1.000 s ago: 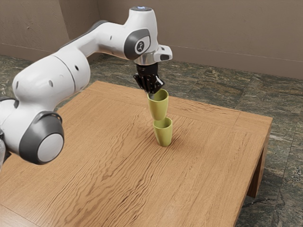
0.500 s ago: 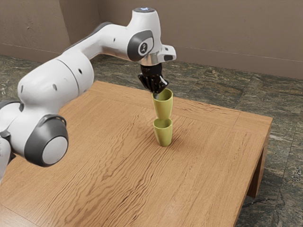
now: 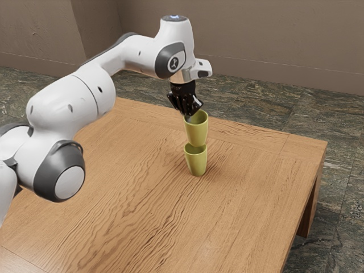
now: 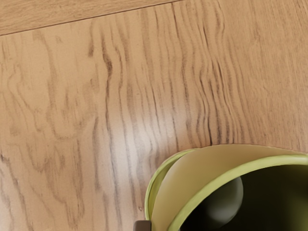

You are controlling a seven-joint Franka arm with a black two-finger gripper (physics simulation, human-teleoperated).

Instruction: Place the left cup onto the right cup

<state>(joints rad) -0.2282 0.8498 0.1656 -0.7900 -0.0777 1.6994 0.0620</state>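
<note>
End effector clamped on the rim of the upper green cup, fingers pinching the rim wall on the side toward the exterior view's left, cup upright with a slight tilt. Its base sits right at the mouth of the lower green cup, which stands upright near the middle of the wooden table; cannot tell if the base is seated inside. Wrist view has the upper green cup's open mouth under the hand over table grain.
</note>
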